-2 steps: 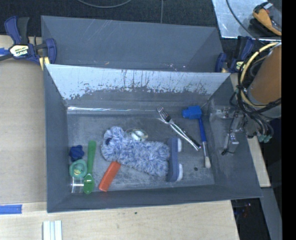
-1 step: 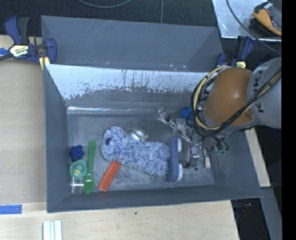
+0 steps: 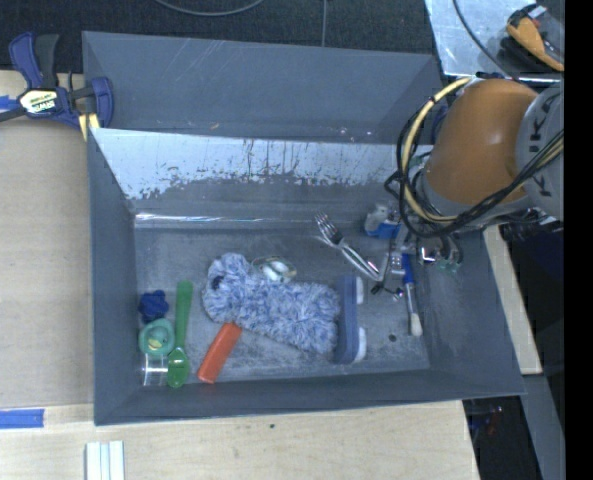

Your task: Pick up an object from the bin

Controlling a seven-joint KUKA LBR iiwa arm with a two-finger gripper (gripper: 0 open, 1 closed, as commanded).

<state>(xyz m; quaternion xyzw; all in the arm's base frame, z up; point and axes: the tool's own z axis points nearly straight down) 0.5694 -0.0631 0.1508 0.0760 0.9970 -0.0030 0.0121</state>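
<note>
**Grey bin, arm down at its right end**

Grey metal bin [image 3: 276,88], clutter across the floor. Gripper [image 3: 398,273] sits low on the right, at the handle end of a metal fork [image 3: 332,236], with a thin white stick [image 3: 413,316] just beside it. Claw state: can't tell, cables mask it. Likely the approach step. The next move calls for closing on the fork handle, probably, then a straight lift.

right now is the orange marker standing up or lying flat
Lying flat: the orange marker rests lengthwise on the bin floor.
</note>
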